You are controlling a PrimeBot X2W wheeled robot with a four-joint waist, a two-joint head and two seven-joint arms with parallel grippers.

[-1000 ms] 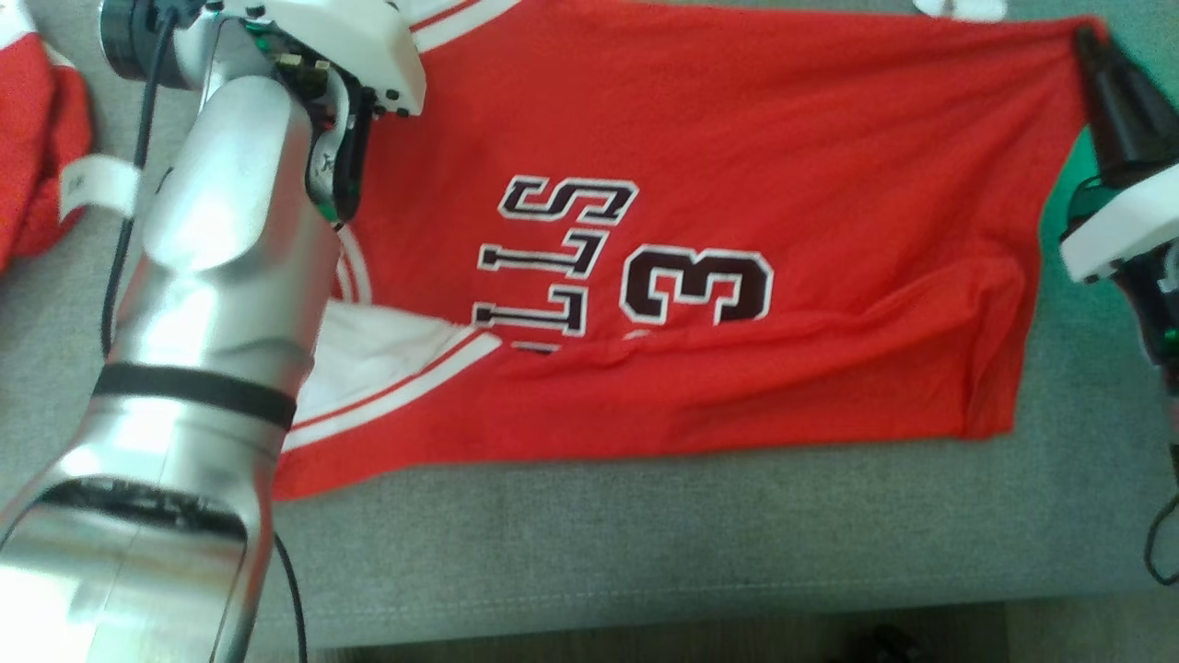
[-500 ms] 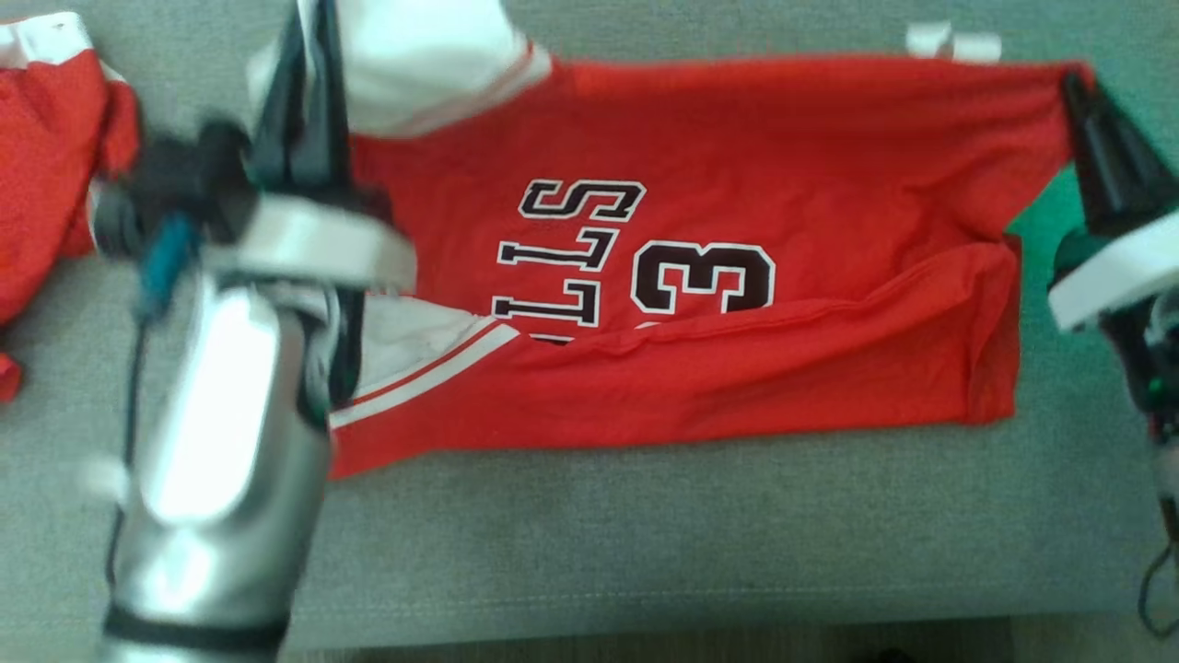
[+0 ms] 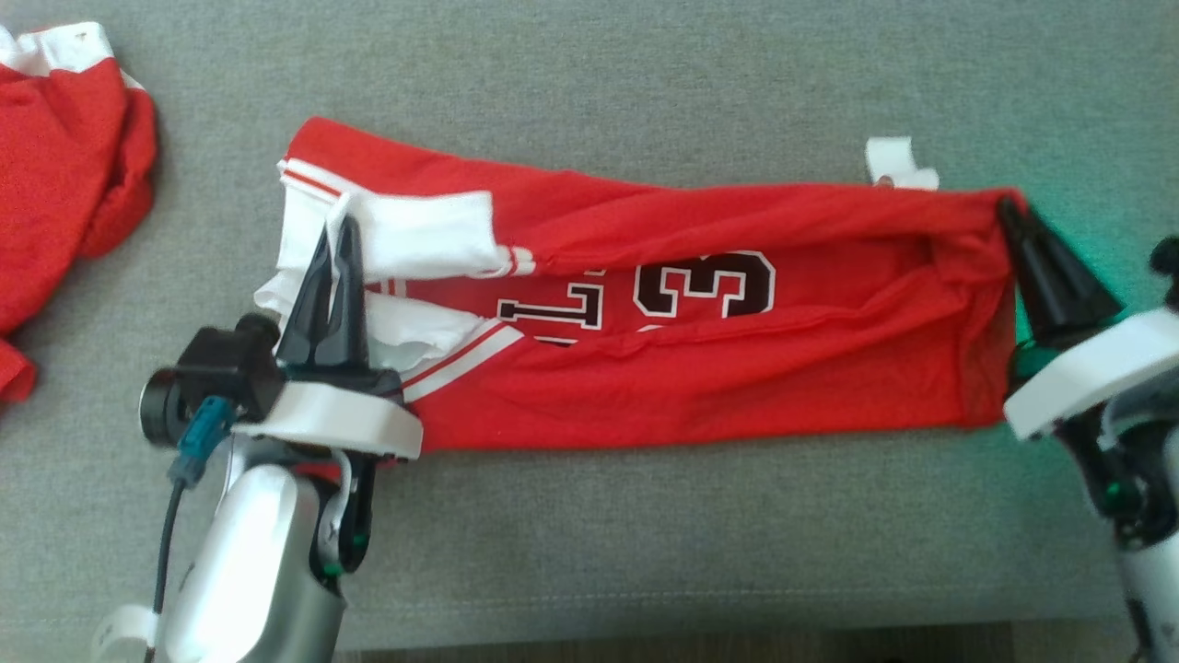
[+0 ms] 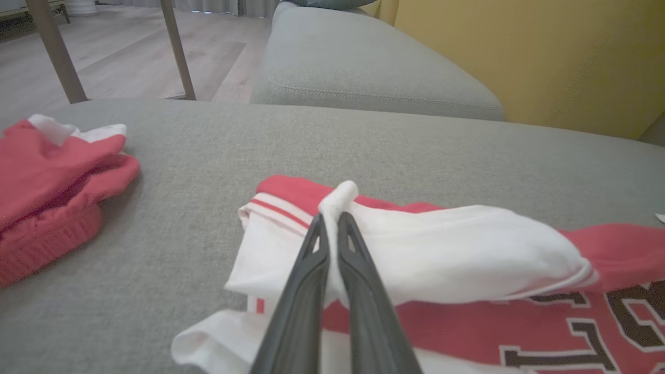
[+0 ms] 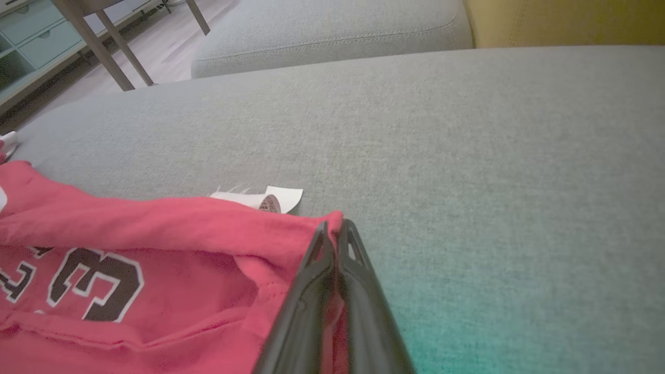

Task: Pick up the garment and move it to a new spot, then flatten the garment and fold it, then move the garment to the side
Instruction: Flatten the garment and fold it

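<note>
Garment (image 3: pixel 718 387) lay stretched lengthwise on grey cushion (image 3: pixel 645 552) | left gripper (image 3: pixel 337 230) pinched tight on its white end | right gripper (image 3: pixel 1006 207) clamped on its red corner | likely gripped at both ends so the fold runs taut

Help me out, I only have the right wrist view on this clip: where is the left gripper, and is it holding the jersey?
Observer: The left gripper is shut on white fabric at the opposite end of the jersey.
Operator: The right gripper pinches a red corner here. Is the cloth between them flat?
Observer: In the head view it is a long band, with an upper layer folded over the top of the number 3.
Operator: Anything else lying nearby?
Observer: A second red garment lies bunched on the grey cushion to the robot's left, apart from the jersey.
</note>
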